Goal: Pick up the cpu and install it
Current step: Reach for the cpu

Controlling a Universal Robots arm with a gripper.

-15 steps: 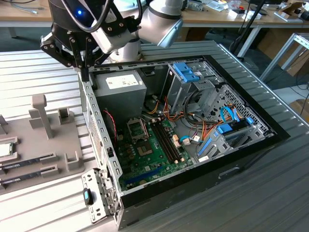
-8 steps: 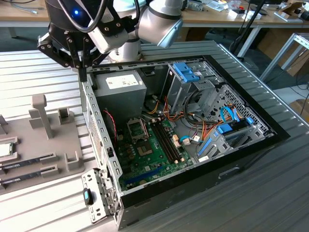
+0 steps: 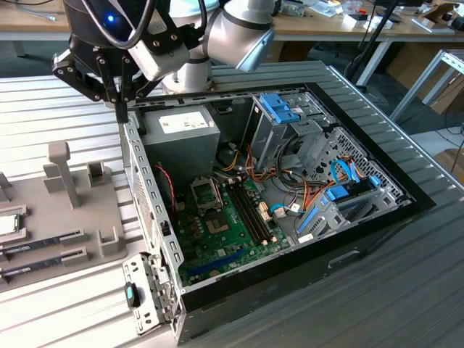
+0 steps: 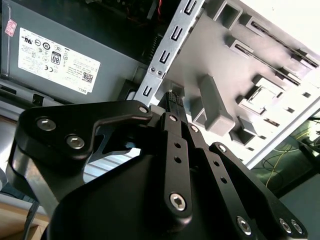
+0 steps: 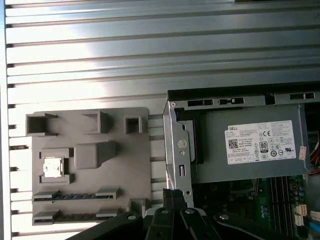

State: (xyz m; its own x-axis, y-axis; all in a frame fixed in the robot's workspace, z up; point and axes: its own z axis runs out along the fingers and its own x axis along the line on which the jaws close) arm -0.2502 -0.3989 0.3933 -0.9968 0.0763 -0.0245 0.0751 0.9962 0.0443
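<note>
Jaws pressed together, nothing between them. cpu [image 5: 52, 167] lies flat in a square pocket of the grey holder plate [image 5: 90, 125], just beside two memory sticks [image 5: 75, 196], well apart from the gripper [image 5: 172, 194], which hangs over the open computer case [image 3: 148, 196] wall by the power supply [image 5: 250, 145].

Open computer case [image 3: 304, 272] lies on desk [image 3: 406, 304]. Parts tray [image 3: 43, 210] on desk just beside case, at exterior view's left. Cpu [image 5: 52, 168] in tray pocket, memory sticks [image 5: 75, 196] in slots next to it. Power supply [image 3: 181, 134] in case corner nearest tray, circuit board [image 3: 225, 235] beside it on case floor. Gripper [image 3: 122, 109] above case wall, between tray and power supply.
</note>
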